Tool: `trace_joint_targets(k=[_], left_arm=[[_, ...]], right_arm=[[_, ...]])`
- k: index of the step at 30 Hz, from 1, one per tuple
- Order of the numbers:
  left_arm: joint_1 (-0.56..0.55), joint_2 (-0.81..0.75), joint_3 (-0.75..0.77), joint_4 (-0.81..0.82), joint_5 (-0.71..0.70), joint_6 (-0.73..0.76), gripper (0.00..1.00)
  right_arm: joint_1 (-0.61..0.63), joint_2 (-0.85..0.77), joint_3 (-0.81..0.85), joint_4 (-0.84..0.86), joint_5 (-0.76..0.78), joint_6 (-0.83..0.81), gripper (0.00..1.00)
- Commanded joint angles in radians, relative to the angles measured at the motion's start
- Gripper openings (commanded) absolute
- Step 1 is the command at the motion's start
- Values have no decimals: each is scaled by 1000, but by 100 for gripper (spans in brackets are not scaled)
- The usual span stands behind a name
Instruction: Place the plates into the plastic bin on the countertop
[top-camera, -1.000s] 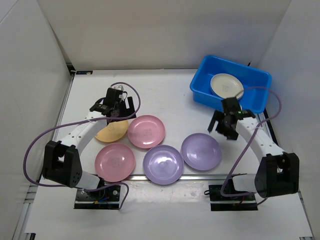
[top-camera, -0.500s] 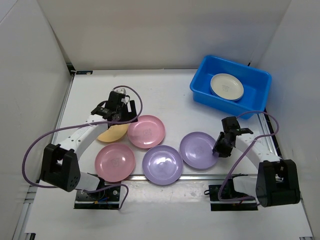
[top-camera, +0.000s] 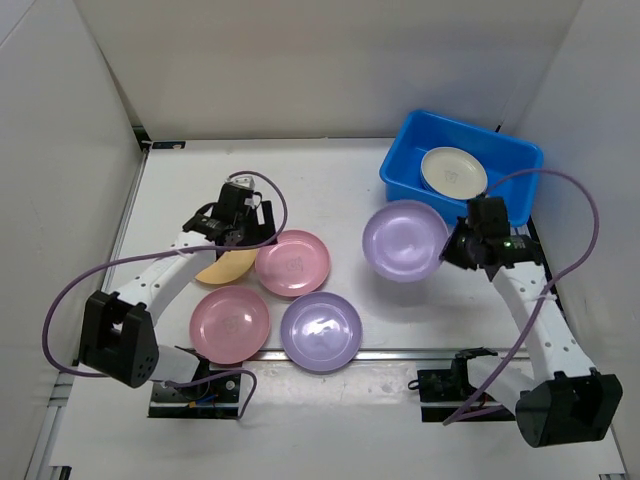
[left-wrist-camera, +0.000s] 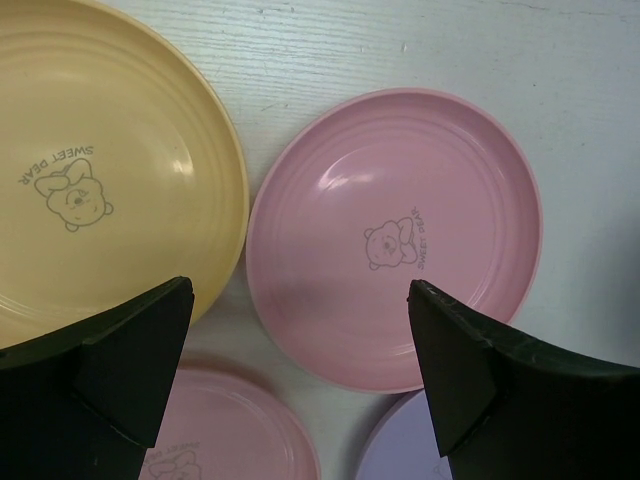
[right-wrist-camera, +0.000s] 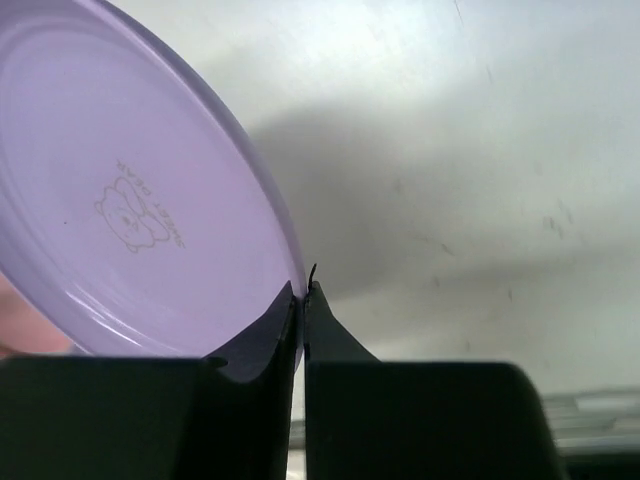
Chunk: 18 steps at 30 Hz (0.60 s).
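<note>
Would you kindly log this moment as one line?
right gripper: shut on purple plate, aloft | left gripper: open above yellow plate, pink plate | blue bin: cream plate inside

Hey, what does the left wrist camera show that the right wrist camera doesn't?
Only left wrist: the left fingers wide open above a yellow plate, a pink plate and part of a second pink plate, all lying flat. Only right wrist: the right fingers shut on the rim of a purple plate, held tilted. Both: the white countertop and bear prints on the plates.
</note>
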Motion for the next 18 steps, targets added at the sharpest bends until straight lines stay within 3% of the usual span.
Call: trace_joint_targets(k=[1,8,13,18], left_arm=[[-7,10,14,5,3,22,99],[-5,65,54,5,23,80,99],[3,114,111,8,41,138,99],[6,246,236,5,70,256,99]], right_arm=[[-1,-14,159,5,-55,-85,0],[-43,257,465,113,144,-122,0],[-255,486,628,168,40,-58,0],[-318,725,785,199,22,13,0]])
